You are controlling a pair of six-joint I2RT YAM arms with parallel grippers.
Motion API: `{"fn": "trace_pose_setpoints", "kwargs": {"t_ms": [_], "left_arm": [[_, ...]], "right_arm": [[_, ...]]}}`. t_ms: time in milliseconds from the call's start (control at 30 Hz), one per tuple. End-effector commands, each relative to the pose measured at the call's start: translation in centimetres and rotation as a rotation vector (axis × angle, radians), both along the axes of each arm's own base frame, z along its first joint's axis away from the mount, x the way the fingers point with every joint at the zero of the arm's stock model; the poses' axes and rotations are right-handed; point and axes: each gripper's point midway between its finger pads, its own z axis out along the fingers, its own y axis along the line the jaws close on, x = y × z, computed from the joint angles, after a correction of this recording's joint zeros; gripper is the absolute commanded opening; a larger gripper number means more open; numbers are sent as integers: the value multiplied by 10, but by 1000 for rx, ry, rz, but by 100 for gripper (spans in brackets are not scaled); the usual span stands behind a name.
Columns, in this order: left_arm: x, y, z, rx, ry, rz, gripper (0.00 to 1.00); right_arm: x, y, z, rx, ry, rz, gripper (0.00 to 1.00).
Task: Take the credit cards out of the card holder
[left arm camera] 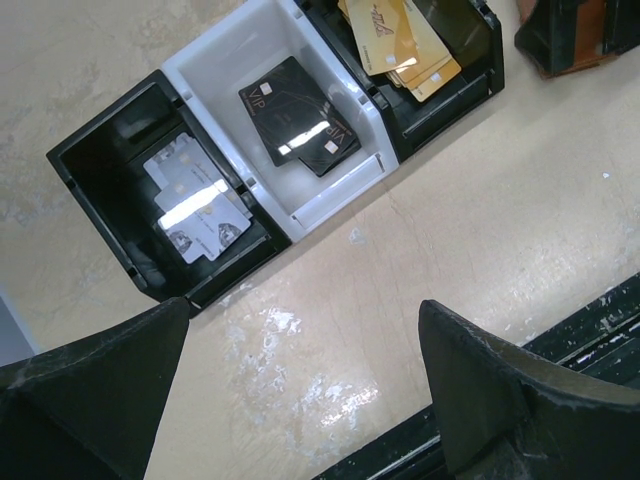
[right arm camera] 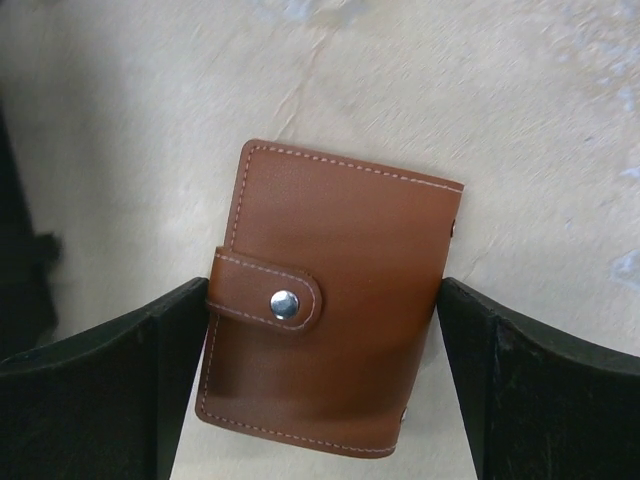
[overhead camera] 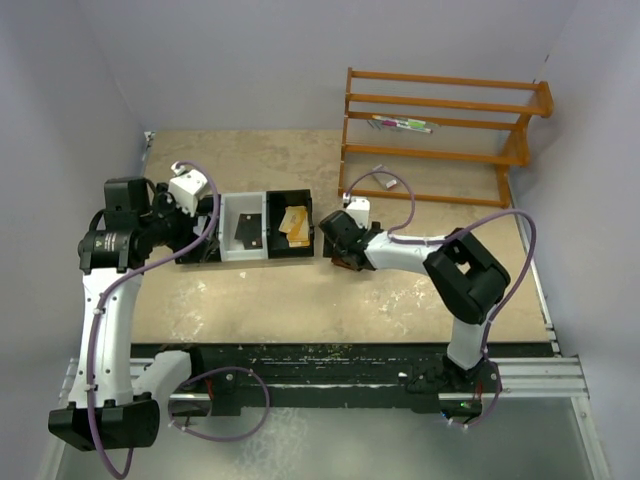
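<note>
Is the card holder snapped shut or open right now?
Shut. The card holder lies folded flat on the table, its tab fastened by the snap across the front cover.

card holder point(right arm camera: 335, 330) | brown leather, white stitching | snap tab fastened | flat on tabletop point(right arm camera: 150, 120)

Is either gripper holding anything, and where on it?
Nothing yet. The right gripper, open, flanks the card holder at its side edges; the left gripper is empty.

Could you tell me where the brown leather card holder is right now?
The snapped-shut brown leather card holder lies flat on the beige table between the fingers of the right gripper, just right of the black-and-white three-compartment tray in the top view.
</note>
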Motion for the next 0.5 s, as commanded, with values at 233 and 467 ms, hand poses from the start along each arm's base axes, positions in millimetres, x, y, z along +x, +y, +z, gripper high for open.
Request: {"fn": "trace_pose_setpoints", "kwargs": {"t_ms": [233,467], "left_arm": [[-5,-4,27,-16,-71,-10,99],[-7,-11,28,-54,-60,-28,99]], "right_arm": [[-37,-13,-18,-62,32,69,72],[-38,-9,37,-1,-93,201,57]]}}
